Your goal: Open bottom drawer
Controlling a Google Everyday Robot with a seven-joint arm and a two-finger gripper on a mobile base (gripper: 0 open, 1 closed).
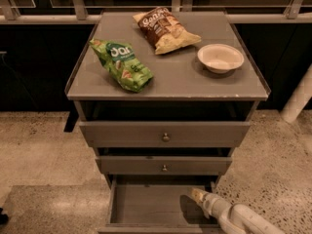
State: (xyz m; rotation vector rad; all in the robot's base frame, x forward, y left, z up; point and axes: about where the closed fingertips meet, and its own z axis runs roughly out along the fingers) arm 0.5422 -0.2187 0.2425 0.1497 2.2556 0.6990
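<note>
While my white arm point(246, 222) comes in from the lower right corner, most of it cut off by the edge, my gripper point(197, 196) sits inside the bottom drawer point(141, 206), low over its right rear part and near its right wall. Whether the gripper is open or closed I cannot tell, nor whether it has hold of anything: only a pale yellowish tip shows, with a dark shadow on the drawer floor just beside it. The bottom drawer stands pulled well out from the cabinet, its grey floor open to view. Its front runs along the lower edge and is mostly cut off, so its handle is out of sight. Above it the middle drawer point(126, 165) and the top drawer point(122, 133) show their grey fronts, the lower knob point(164, 168) and the upper knob point(165, 137) each at the centre. A dark gap lies above each front, and I cannot see into either. On the cabinet top point(195, 84) a green bag point(122, 63) lies at the left, a brown bag point(165, 29) towards the back, and a white bowl point(220, 57) at the right, all apart from one another; the lettering on the bags I cannot read. At the right a white post point(298, 99) is cut off by the edge, and at the far lower left a dark shape point(2, 217) is too cropped to name.
</note>
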